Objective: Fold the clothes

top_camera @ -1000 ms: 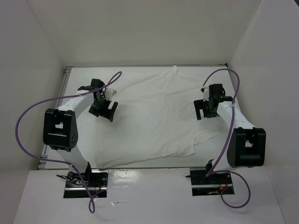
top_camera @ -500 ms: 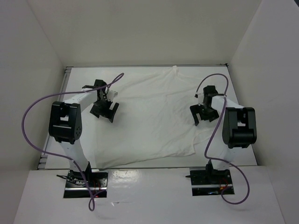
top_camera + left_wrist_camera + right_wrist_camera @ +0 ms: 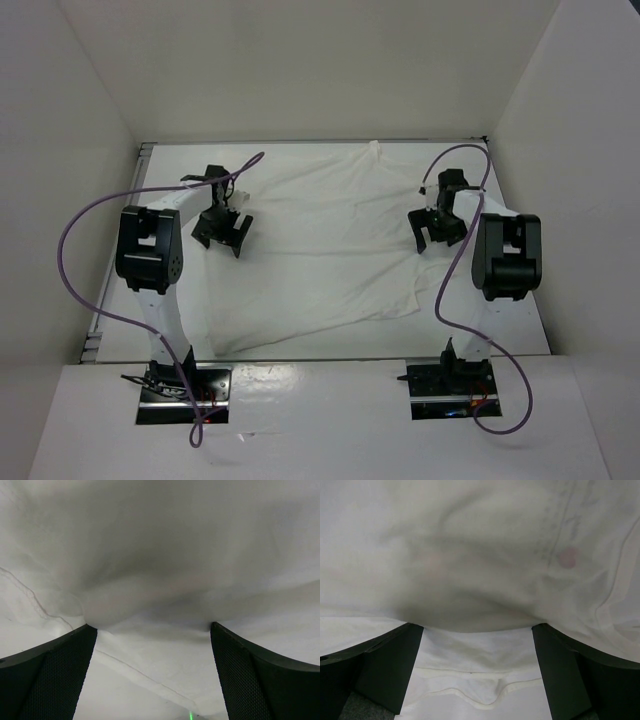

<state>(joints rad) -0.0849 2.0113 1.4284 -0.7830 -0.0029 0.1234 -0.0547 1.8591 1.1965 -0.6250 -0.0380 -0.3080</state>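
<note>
A robotics lab was shown: a counter [image 3: 165, 165] enclosed by plain white panels [image 3: 300, 70], with a left arm [image 3: 150, 250] and a right arm [image 3: 510, 255] bolted at its edge.

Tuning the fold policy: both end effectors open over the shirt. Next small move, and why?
Probably lower both slightly and close to pinch fabric. The left end effector and right end effector stand open over opposite sides of the white shirt, which lies spread, unfolded. The wrist views show cloth close ahead of the open jaws, nothing gripped.

Top view: bright, even, diffuse light; white on white, low contrast. Wrist views: dimmer, grey shadow pooled on the clothes [image 3: 150, 595] mid-frame, slightly soft.
</note>
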